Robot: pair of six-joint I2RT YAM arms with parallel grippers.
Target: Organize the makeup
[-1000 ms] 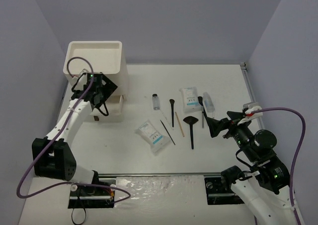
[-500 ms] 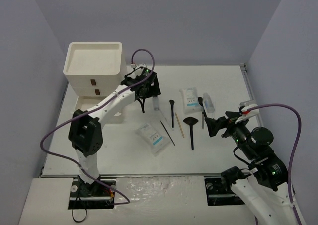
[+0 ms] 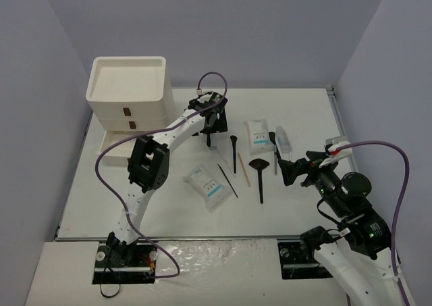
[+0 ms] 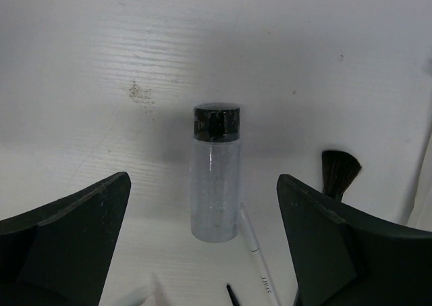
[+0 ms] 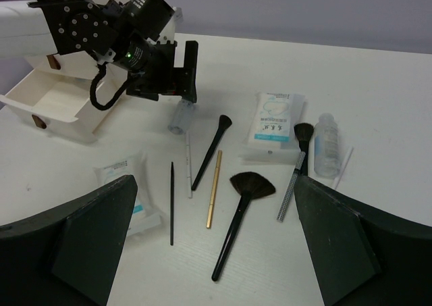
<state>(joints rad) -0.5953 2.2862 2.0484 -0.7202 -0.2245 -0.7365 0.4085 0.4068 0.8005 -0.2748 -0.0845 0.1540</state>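
Observation:
The makeup lies spread over the white table. A small clear tube (image 4: 216, 184) with a black cap lies flat between the fingers of my left gripper (image 4: 202, 177), which hangs open just above it and is not touching it. From the top view the left gripper (image 3: 210, 134) covers that tube. To its right lie a black brush (image 5: 214, 140), a wooden stick (image 5: 214, 188), a fan brush (image 5: 250, 184), a thin black stick (image 5: 171, 201), a bigger clear bottle (image 5: 325, 144) and two white packets (image 5: 275, 120) (image 5: 125, 177). My right gripper (image 5: 214, 178) stands open and empty, back from the items.
The white drawer box (image 3: 128, 90) stands at the back left with its bottom drawer (image 3: 118, 147) pulled out. A thin white pencil (image 4: 256, 252) lies beside the tube. A silver-handled brush (image 5: 291, 181) lies by the bottle. Grey walls close in the table.
My left arm has swung right from the drawer box across the table and now hangs over the small clear tube. The right arm has barely moved.

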